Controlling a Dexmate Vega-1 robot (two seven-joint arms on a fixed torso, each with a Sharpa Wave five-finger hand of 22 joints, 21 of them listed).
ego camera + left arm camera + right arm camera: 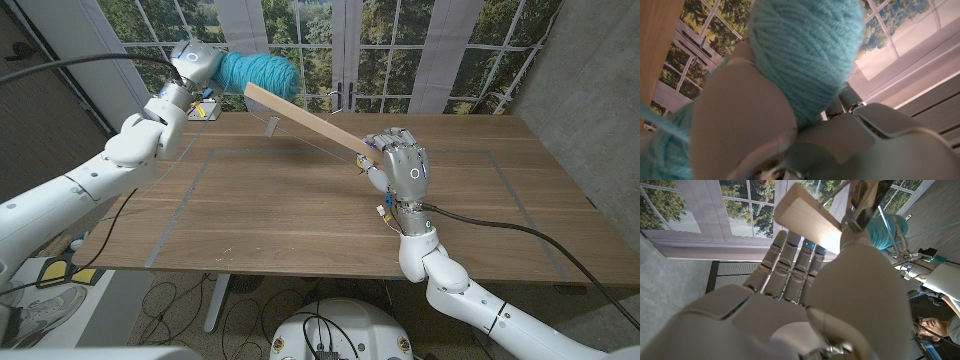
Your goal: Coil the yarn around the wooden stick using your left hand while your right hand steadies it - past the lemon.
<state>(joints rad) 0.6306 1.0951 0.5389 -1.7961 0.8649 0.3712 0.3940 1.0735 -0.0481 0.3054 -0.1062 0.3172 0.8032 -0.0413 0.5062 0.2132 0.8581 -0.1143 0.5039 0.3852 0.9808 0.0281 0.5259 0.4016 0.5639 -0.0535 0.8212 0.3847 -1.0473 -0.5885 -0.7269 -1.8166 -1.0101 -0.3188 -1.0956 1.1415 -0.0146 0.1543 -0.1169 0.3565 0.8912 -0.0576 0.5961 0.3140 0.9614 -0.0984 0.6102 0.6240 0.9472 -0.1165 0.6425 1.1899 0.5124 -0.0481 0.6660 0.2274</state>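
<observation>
A flat wooden stick (305, 118) slants up over the table from my right hand (400, 168), which grips its lower end near the table's middle right. In the right wrist view the stick's end (807, 217) juts out past that hand's fingers (792, 262). My left hand (195, 66) is raised at the far left and holds a ball of teal yarn (255, 73) beside the stick's upper end. The left wrist view has the yarn ball (805, 55) pressed against my left hand (745, 125), with the table's edge (655, 45) at the side.
The wooden table (300, 220) carries taped lines. A small yellow and blue object (205, 110) lies at the far left edge, under my left arm. Windows stand behind the table. A person (935, 325) is at the edge of the right wrist view.
</observation>
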